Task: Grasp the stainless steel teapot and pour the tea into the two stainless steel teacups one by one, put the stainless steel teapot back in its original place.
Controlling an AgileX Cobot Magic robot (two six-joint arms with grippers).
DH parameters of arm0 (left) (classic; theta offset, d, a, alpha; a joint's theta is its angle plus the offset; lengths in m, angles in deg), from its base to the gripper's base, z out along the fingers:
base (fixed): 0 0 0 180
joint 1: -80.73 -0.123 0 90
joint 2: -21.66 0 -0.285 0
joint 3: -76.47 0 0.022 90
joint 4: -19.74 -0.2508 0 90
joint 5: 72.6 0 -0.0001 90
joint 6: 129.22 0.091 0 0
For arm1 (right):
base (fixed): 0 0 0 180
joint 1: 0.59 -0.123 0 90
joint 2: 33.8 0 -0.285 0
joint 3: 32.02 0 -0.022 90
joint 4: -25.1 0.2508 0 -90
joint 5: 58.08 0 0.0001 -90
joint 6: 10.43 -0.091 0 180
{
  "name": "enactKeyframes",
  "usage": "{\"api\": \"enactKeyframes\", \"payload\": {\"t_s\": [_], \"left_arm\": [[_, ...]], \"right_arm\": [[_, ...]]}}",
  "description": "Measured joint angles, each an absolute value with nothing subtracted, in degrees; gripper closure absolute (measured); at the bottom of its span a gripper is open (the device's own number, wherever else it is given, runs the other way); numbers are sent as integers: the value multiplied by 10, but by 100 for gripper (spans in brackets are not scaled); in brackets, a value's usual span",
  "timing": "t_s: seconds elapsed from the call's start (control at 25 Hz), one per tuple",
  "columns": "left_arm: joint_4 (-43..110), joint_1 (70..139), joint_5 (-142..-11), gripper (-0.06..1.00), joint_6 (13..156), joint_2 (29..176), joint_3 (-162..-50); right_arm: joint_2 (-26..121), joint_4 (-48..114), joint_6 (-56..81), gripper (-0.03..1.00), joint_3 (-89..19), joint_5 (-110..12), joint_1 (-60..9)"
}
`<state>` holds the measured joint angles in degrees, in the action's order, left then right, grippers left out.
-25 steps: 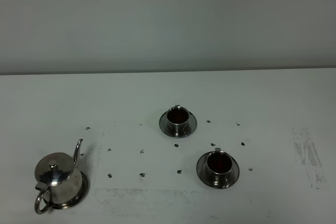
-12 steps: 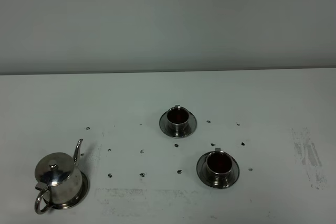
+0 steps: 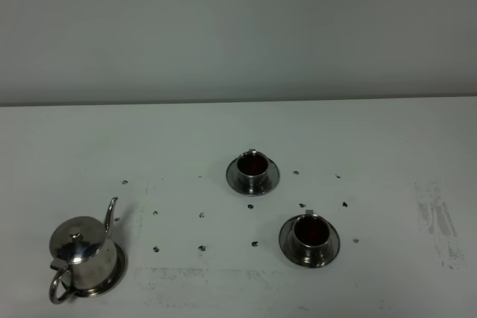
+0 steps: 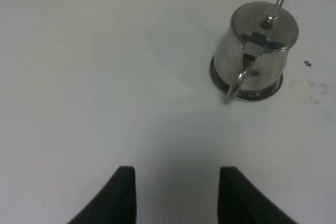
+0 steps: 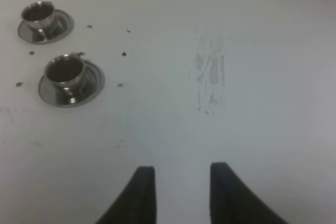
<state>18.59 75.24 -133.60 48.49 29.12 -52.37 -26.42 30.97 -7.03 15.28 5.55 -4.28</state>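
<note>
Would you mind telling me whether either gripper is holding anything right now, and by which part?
Nothing is held: the left gripper and right gripper are both empty above bare table.

One teapot (image 3: 83, 253), two teacups (image 3: 253, 167) (image 3: 310, 234), three saucers (image 3: 113, 277).

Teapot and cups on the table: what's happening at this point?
Nothing is being handled. The stainless steel teapot sits on its saucer at the near left, lid on. The two teacups stand on their own saucers, apart from it. The left gripper hangs short of the pot with jaws apart; the right gripper holds nothing.
</note>
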Motion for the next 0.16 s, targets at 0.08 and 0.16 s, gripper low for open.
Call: {"api": "enactKeyframes", "payload": {"t_s": [0.08,0.16], "left_arm": [[186,752,-1336,56,484,291,-524],[186,752,-1336,56,484,291,-524]], "right_arm": [[-264,310,-70,73,153,56,-43],[-264,310,-70,73,153,56,-43]]}}
